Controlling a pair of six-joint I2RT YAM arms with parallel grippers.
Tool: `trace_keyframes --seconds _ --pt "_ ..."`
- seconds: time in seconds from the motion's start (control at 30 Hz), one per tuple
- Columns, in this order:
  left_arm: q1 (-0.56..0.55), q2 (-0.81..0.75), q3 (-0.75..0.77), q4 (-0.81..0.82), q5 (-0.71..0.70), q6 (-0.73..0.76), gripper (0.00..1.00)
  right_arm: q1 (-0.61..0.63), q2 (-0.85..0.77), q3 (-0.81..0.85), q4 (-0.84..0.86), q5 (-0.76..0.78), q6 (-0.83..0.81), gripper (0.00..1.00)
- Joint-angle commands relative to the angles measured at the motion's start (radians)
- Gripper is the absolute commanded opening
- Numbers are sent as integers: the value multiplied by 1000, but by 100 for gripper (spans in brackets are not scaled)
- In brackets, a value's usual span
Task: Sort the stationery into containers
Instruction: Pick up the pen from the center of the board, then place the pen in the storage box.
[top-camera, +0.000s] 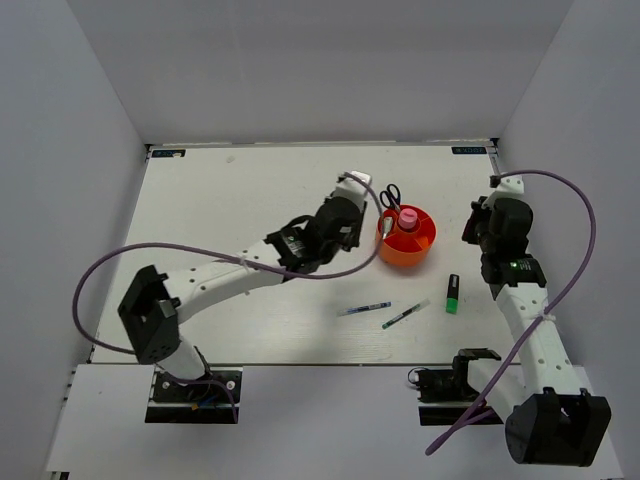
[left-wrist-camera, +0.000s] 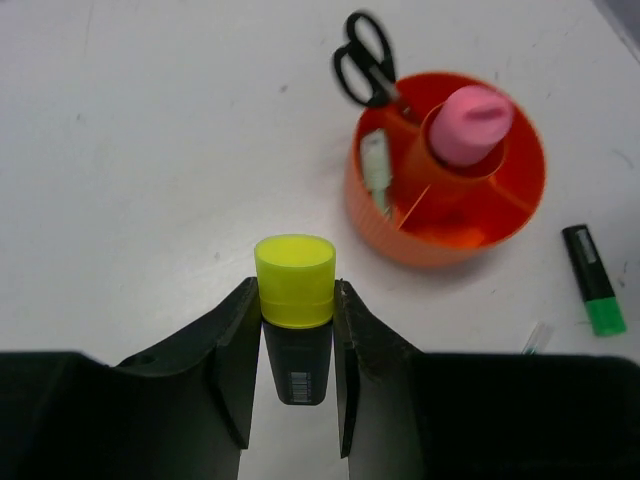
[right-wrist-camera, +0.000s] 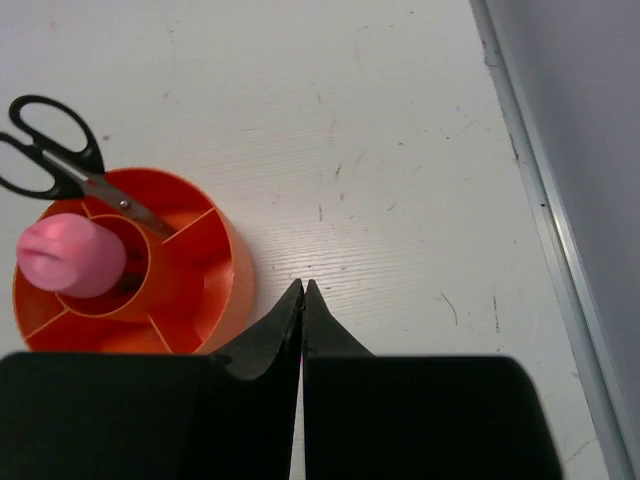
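Yellow highlighter (left-wrist-camera: 294, 268) sits pinched in the left gripper (left-wrist-camera: 295, 300), near the orange cup (left-wrist-camera: 420, 245) toward the desk's right edge. The right gripper (right-wrist-camera: 303, 292) has its fingers pressed together, holding nothing.

White table (top-camera: 230, 200), surface scuffed, small dark scratches toward right side. Grey walls (top-camera: 330, 60) on three sides. Metal strip (right-wrist-camera: 535, 200) along table's right edge, against wall. Dark left label (top-camera: 170, 153) and right label (top-camera: 468, 150) at far corners. Paler panel (top-camera: 320, 420) along near edge.
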Motion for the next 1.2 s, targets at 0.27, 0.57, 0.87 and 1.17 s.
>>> trace_keyframes --seconds 0.27,0.57,0.87,1.17 --pt "-124 284 204 614 -130 266 0 -61 -26 -35 64 70 75 0" --pt "-138 303 226 621 -133 275 0 -89 -19 -52 88 42 75 0" --pt "-138 206 102 638 -147 214 0 -121 7 -41 61 -2 68 0" --pt "-149 185 23 621 -142 157 0 -207 95 9 -45 -189 34 0"
